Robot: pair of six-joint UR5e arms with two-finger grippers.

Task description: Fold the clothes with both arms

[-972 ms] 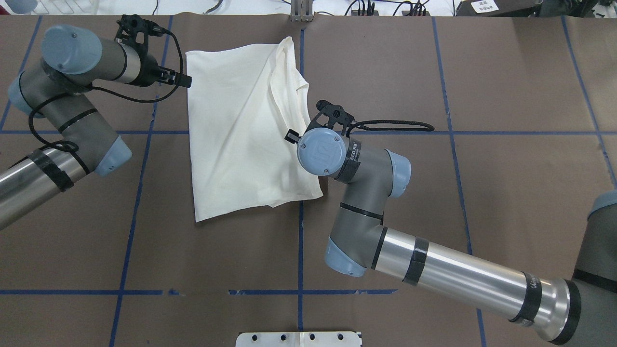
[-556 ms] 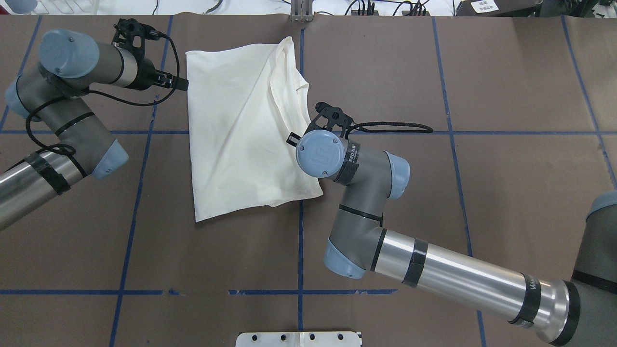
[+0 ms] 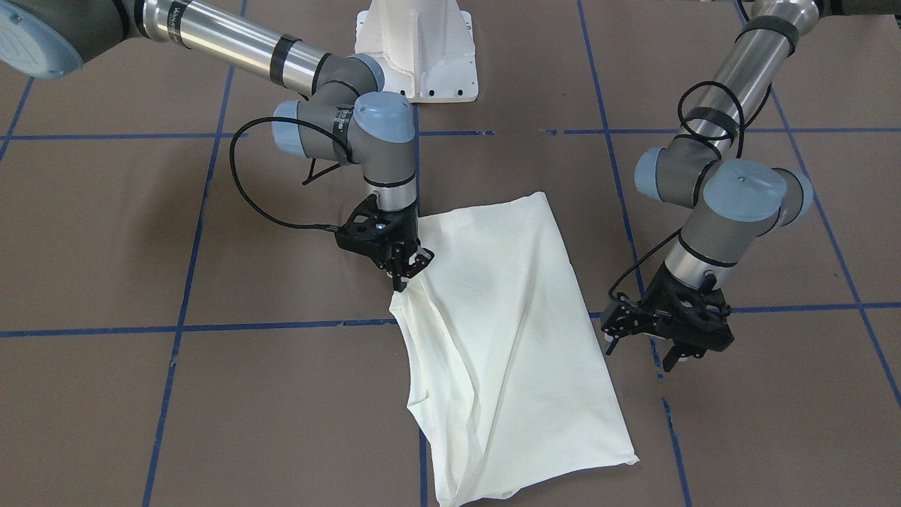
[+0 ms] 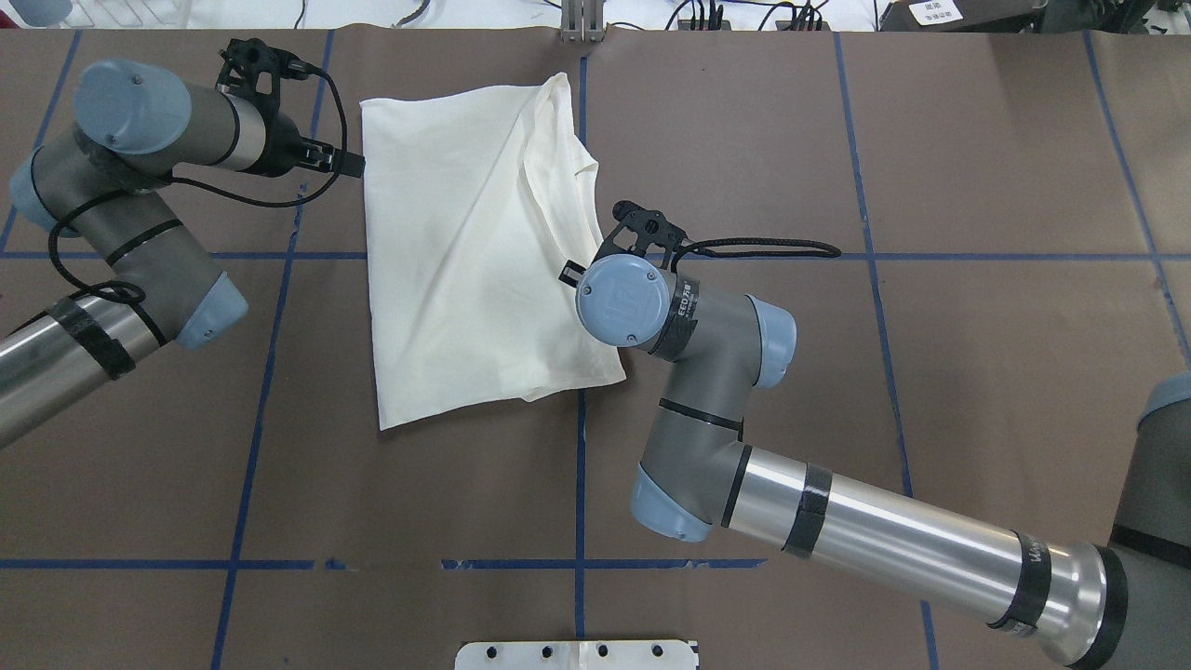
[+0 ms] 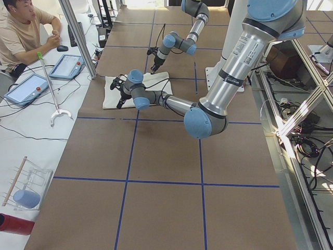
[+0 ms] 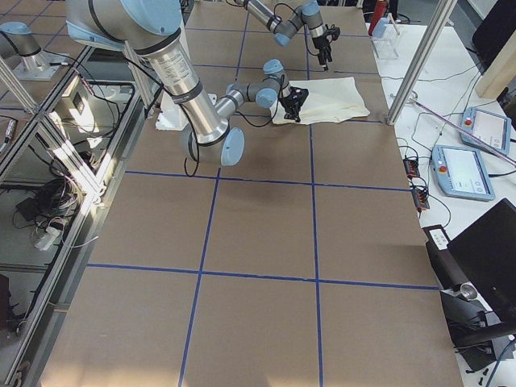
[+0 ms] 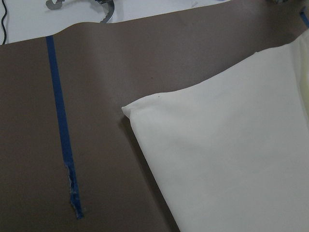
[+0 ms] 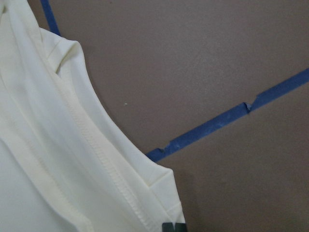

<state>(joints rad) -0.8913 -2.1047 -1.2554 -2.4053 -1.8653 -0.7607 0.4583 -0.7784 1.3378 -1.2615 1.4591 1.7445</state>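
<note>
The cream shirt (image 4: 465, 261) lies folded on the brown table, plain side up; the print is hidden. It also shows in the front view (image 3: 507, 338) and in both wrist views (image 7: 231, 159) (image 8: 43, 159). My right gripper (image 3: 407, 273) is shut on the shirt's right edge and holds that edge a little raised. In the overhead view the right wrist covers it. My left gripper (image 4: 354, 165) hovers just off the shirt's far left corner, apart from the cloth. In the front view (image 3: 677, 358) its fingers look open and empty.
The white pedestal base (image 3: 415, 49) stands at the robot's side of the table. Blue tape lines (image 4: 579, 465) cross the brown table cover (image 4: 930, 140). An operator (image 5: 26, 36) sits with tablets beyond the far edge.
My left gripper has backed a little away from the shirt's far left corner. My right wrist has shifted slightly to the right, and the shirt's right edge has moved with it.
</note>
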